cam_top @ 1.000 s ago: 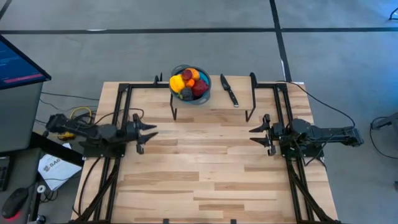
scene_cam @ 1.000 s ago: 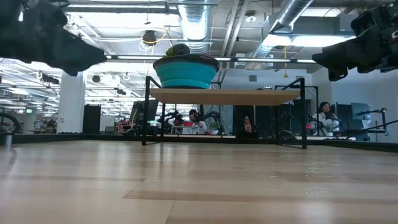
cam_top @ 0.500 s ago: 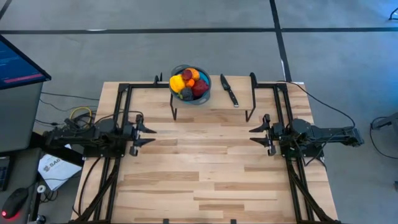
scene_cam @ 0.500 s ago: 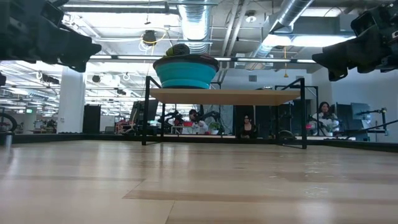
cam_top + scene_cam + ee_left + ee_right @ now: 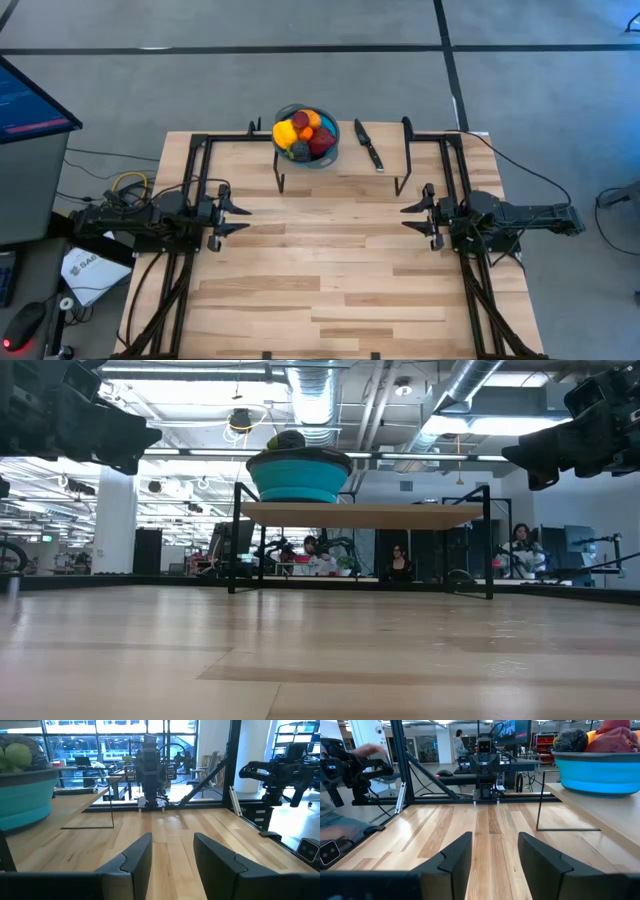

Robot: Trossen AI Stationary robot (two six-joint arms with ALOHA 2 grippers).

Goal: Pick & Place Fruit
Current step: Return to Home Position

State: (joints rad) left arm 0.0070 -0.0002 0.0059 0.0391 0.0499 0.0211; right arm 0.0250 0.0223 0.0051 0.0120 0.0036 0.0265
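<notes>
From overhead I see grey floor (image 5: 560, 100) around the wooden table (image 5: 330, 290). A dark floor line (image 5: 300, 47) crosses at twelve o'clock and a monitor (image 5: 30, 110) sits at ten. Looking level, silver ducts (image 5: 320, 390) and bright ceiling lights (image 5: 470, 425) run overhead. A white column (image 5: 115, 525) stands at nine o'clock, and seated people (image 5: 400, 565) are far behind.

No readable text, markings on white sheet (image 5: 88, 272) too small to read
</notes>
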